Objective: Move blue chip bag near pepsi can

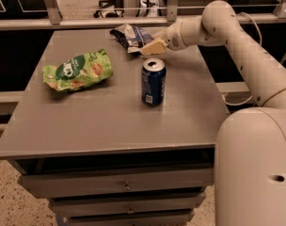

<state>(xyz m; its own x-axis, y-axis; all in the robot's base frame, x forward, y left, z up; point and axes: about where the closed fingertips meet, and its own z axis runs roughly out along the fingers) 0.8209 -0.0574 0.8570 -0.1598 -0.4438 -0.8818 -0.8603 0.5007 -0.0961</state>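
The blue chip bag, dark blue with white panels, lies crumpled at the far edge of the grey table. The gripper reaches in from the right and sits at the bag's right end, touching it. The pepsi can stands upright near the table's middle, a short way in front of the gripper and the bag.
A bright green chip bag lies on the left part of the table. The robot's white arm arches over the table's right side, and its body stands at the right front. A rail runs behind the table.
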